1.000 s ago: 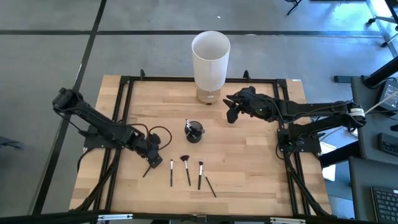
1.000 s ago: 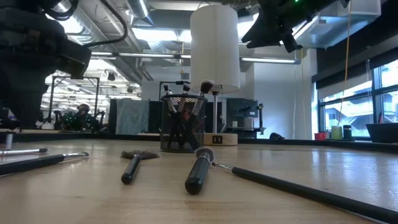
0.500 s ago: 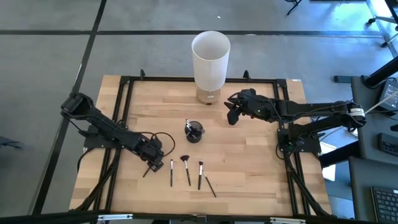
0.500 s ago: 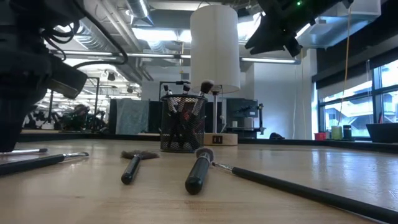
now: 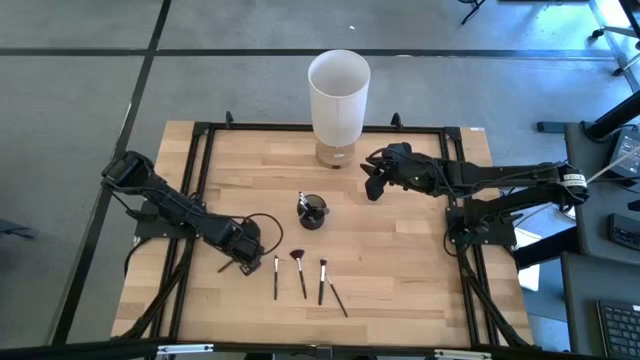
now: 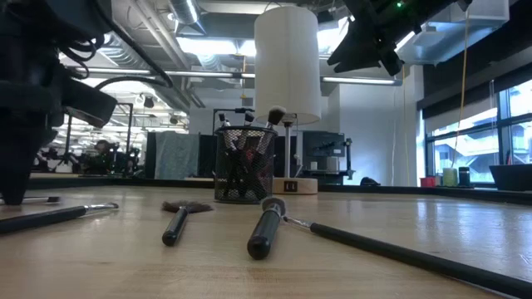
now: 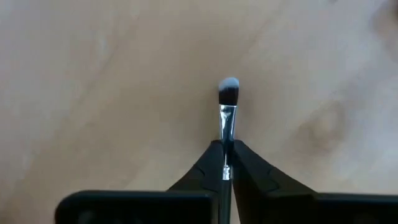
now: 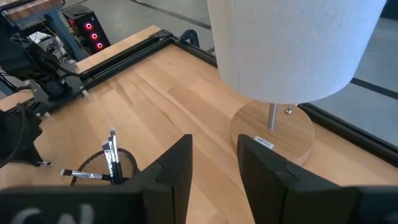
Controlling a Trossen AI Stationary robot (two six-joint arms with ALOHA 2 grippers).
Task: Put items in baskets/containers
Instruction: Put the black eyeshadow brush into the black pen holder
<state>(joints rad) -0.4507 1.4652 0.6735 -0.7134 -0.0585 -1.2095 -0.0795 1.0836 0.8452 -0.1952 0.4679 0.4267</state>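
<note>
My left gripper (image 5: 246, 262) is down at the table's near left, shut on a thin makeup brush (image 7: 227, 112) with a silver ferrule and a dark, pale-tipped head. Its dark handle (image 5: 227, 267) sticks out toward the left edge. Several more brushes (image 5: 299, 272) lie flat in a row to its right. The small dark mesh cup (image 5: 312, 211) stands mid-table with several brushes upright in it (image 6: 245, 164). My right gripper (image 5: 372, 185) hovers open above the table at the far right, near the white cylinder's base, with nothing between its fingers (image 8: 177, 168). My left gripper pinches the brush between its two fingers where the silver ferrule (image 7: 226, 134) meets the handle. The fingers come from above, pointing down, and lie across the brush. The bristle head (image 7: 229, 91) sticks out beyond them, low over the wood; whether it is clear of the table I cannot tell.
A tall white cylinder (image 5: 339, 88) on a round wooden base (image 8: 272, 134) stands at the far middle. A black frame (image 5: 200, 150) runs along the table's edges. Bare wood lies between the cup and the right arm.
My left gripper has come down to the table at the leftmost brush. That brush has turned: its handle end has swung up toward the table's left edge and lies flatter across than before. My right gripper has sunk slightly and is now still.
</note>
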